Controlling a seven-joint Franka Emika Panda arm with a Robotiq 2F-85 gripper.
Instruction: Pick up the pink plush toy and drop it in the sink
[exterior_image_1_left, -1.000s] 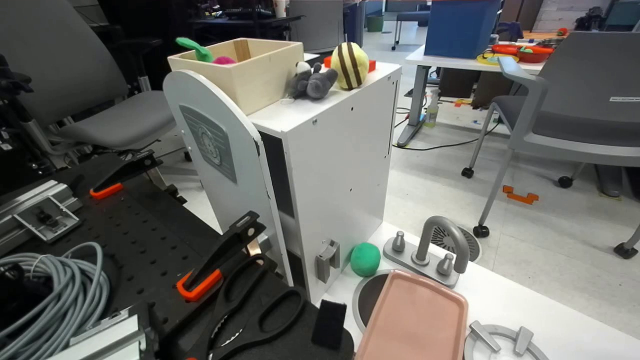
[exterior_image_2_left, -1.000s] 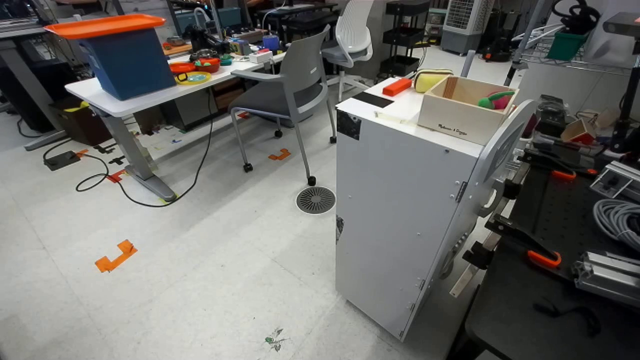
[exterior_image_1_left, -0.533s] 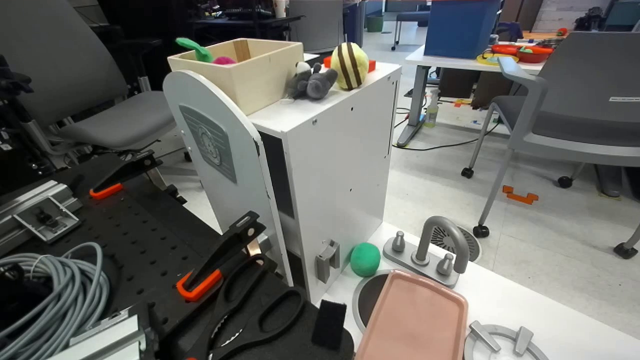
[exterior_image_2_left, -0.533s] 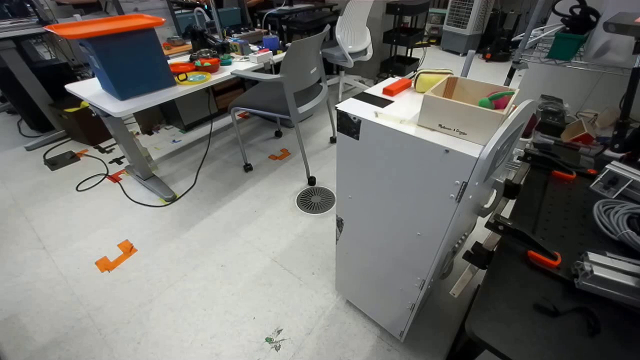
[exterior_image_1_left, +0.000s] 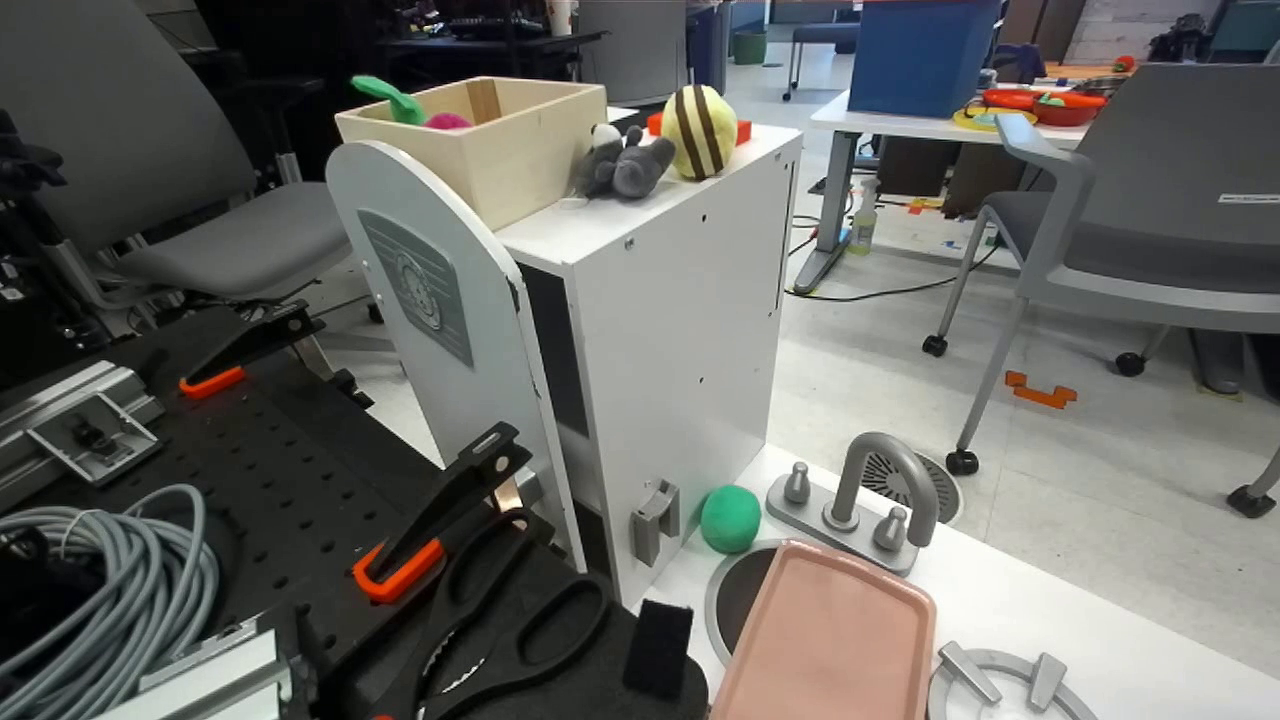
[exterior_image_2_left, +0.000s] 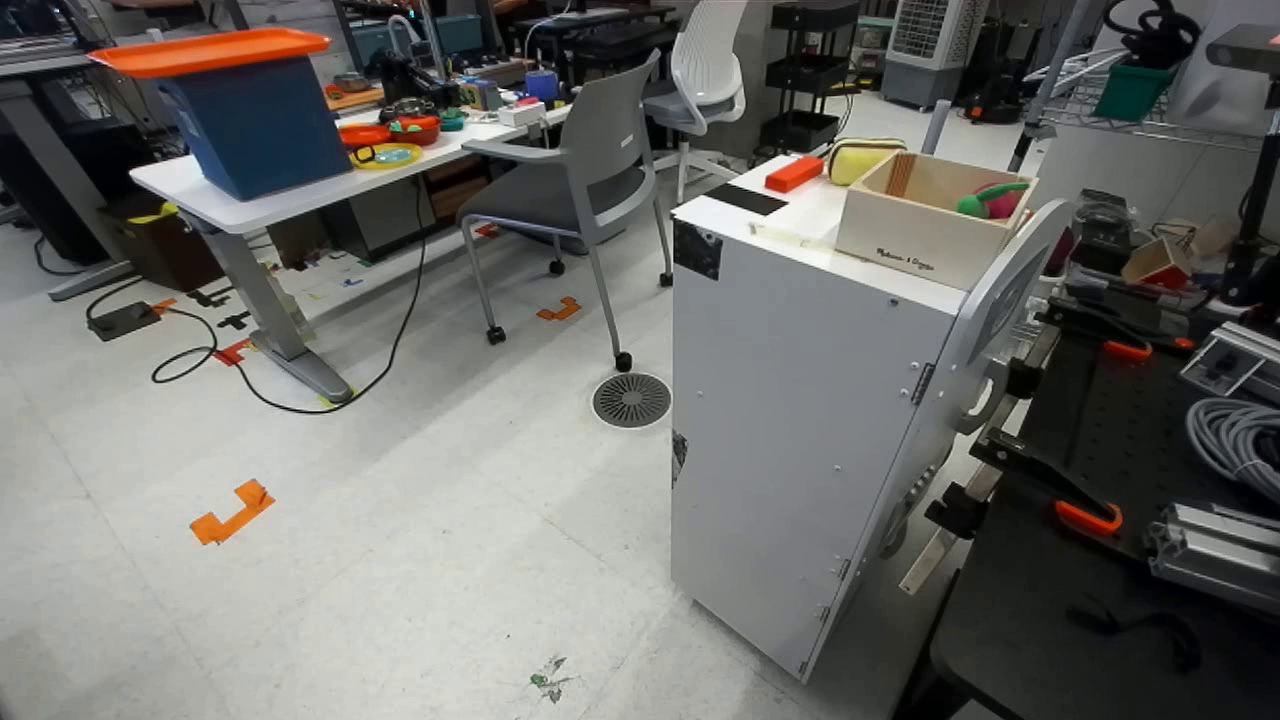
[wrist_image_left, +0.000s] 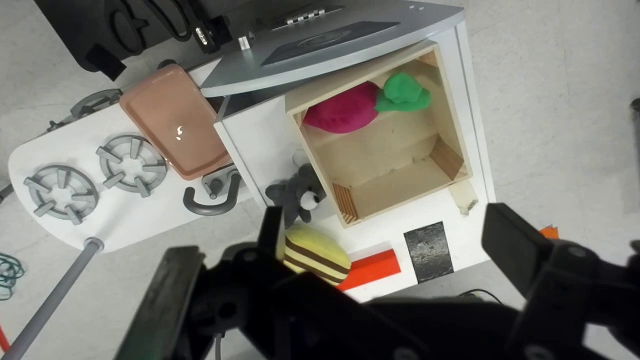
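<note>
The toy (wrist_image_left: 345, 107) is laid lengthwise in the box (wrist_image_left: 385, 150), along one wall. Its magenta-pink body is tapered to a point at one end and fitted with a bright green, leafy part at the other. In an exterior view its green tip (exterior_image_1_left: 400, 105) is seen raised above the rim. The sink (exterior_image_1_left: 738, 590), a round, grey-rimmed basin, is set in the bench (exterior_image_1_left: 985, 595) and partly covered by the tray (exterior_image_1_left: 830, 640); only a crescent is exposed.

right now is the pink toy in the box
In: the wrist view shows the pink toy inside the walls of the wooden box.
</note>
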